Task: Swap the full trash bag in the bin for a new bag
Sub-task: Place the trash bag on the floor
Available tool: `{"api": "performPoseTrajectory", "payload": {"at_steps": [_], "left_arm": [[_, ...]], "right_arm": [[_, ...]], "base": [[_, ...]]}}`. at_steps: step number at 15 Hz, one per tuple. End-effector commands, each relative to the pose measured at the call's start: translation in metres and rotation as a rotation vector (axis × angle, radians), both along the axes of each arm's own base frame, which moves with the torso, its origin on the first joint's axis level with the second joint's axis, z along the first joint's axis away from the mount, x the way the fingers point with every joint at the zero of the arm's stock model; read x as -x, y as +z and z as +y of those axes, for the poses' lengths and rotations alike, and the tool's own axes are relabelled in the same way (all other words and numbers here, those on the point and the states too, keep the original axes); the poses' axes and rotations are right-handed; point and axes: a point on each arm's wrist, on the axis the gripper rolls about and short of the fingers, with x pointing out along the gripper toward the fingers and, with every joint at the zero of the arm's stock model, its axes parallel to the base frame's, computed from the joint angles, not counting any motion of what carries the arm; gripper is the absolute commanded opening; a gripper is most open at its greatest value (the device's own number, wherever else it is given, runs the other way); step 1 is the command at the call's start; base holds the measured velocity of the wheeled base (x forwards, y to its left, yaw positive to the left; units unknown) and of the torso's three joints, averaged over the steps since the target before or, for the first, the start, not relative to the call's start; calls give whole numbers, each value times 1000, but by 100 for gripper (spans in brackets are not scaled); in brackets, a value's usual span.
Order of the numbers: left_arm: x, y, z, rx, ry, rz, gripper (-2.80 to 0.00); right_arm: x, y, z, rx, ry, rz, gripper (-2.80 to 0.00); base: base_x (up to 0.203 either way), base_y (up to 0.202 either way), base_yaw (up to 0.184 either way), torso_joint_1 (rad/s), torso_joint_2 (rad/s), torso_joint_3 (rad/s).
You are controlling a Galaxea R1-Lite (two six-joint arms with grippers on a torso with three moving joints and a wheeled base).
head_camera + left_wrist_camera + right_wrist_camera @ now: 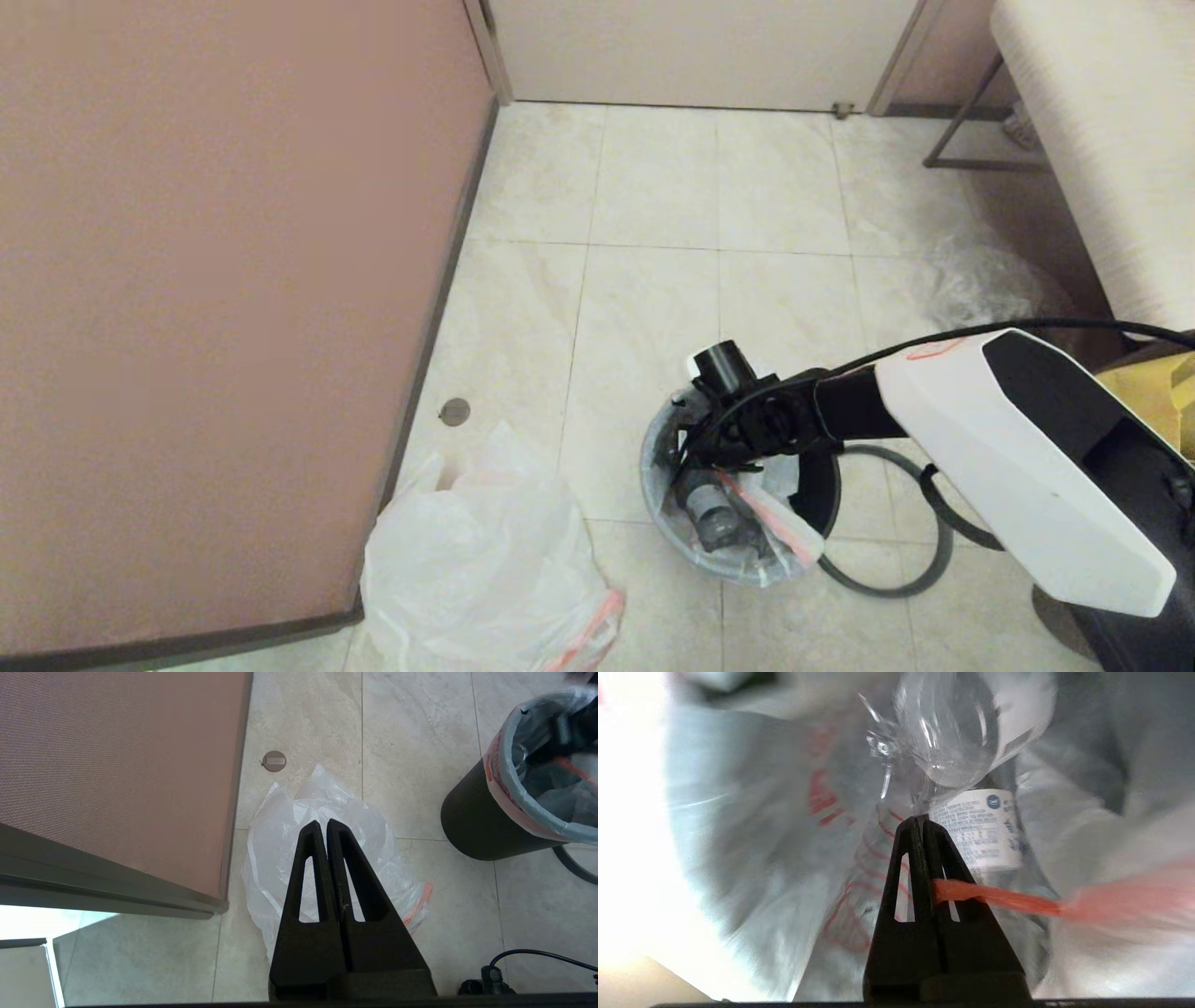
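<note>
- Down on the tiled floor (653, 187) in the head view, my right gripper (695, 467) reaches into the mouth of the bin (822, 485), where the full trash bag (747, 551) lines the bucket. My wrist hides the fingertips, so the grip cannot be read from there. A grey hoop (896, 583) lies on the floor beside the bin, partly under my arm. The new bag (476, 560) lies crumpled by the brown partition (215, 308), cut off at the frame's bottom edge.
- From the left wrist view, my left gripper (323, 823) hangs above the new bag (280, 858) with its fingers pressed together, holding nothing. The bin (481, 821) stands well apart, its far side cut off; the full trash bag (502, 774) is folded over its rim.
- Inside the bin, the right wrist view shows my right gripper (920, 821) closed on the orange drawstring band (1008, 900) of the full trash bag (752, 826). A clear bottle (980, 830) with a white label lies just past the fingertips. Much of the plastic is blurred.
</note>
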Motion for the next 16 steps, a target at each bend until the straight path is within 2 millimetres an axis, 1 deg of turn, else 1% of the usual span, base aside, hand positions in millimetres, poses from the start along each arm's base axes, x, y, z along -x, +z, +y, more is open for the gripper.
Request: {"api": "performPoseTrajectory", "payload": {"at_steps": [1, 2, 4, 6, 11, 12, 16], "left_arm": [[0, 0, 0, 0, 2, 1, -280], [0, 0, 0, 0, 0, 1, -280], [0, 0, 0, 0, 0, 1, -280], [0, 0, 0, 0, 0, 1, -280], [0, 0, 0, 0, 0, 1, -280], [0, 0, 0, 0, 0, 1, -280], [0, 0, 0, 0, 2, 1, -280]], "right_arm": [[7, 28, -4, -26, -2, -35, -280], [13, 43, -7, -33, 1, -41, -280], [25, 67, -11, -46, 7, -53, -280], [32, 81, -14, -54, 13, -67, -280], [46, 107, -22, -75, 13, -99, -280], [46, 105, -23, -71, 13, -93, -280], [47, 84, -30, -42, -9, -31, -280]], "base": [[0, 0, 0, 0, 0, 0], [0, 0, 0, 0, 0, 0], [0, 0, 0, 0, 0, 0], [0, 0, 0, 0, 0, 0], [0, 0, 0, 0, 0, 0], [0, 0, 0, 0, 0, 0], [0, 0, 0, 0, 0, 0]]}}
